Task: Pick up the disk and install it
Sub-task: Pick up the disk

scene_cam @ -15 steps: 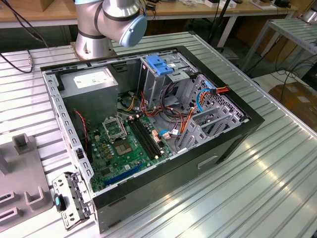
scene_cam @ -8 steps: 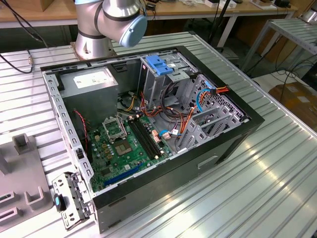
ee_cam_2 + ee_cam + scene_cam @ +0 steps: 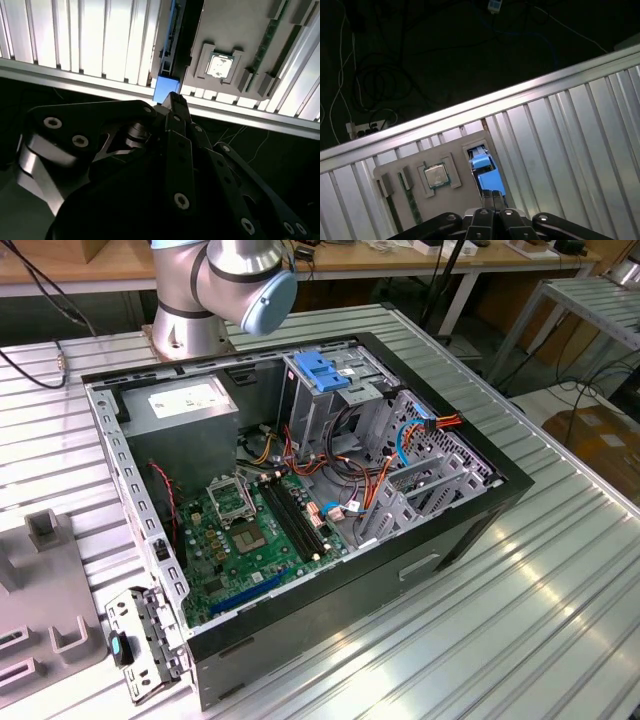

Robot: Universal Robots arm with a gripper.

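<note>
In the exterior view the open computer case (image 3: 420, 570) lies on its side in the middle of the ribbed tabletop (image 3: 540, 620). Its cover is off, probably so the tall drive cage (image 3: 325, 380) can be reached from above. The arm (image 3: 230, 280) rises from its base at the tabletop's far edge. A grey holder plate (image 3: 45, 580) sits at the near corner on the exterior view's left.

In the second wrist view the gripper (image 3: 172, 100) hangs over that plate, its jaws together with nothing seen between them. Its tip is just at the blue end of the disk (image 3: 162, 87). The disk stands on edge in a slot of the plate, close to the tabletop's edge rail. I judge it is kept upright so its narrow top can be taken from above. A processor (image 3: 218, 65) lies in its own pocket beside the slot.

In the first wrist view the disk's blue carrier (image 3: 481, 164) shows in the slot, just ahead of the closed gripper tip. Whether the tip touches it I cannot tell.
</note>
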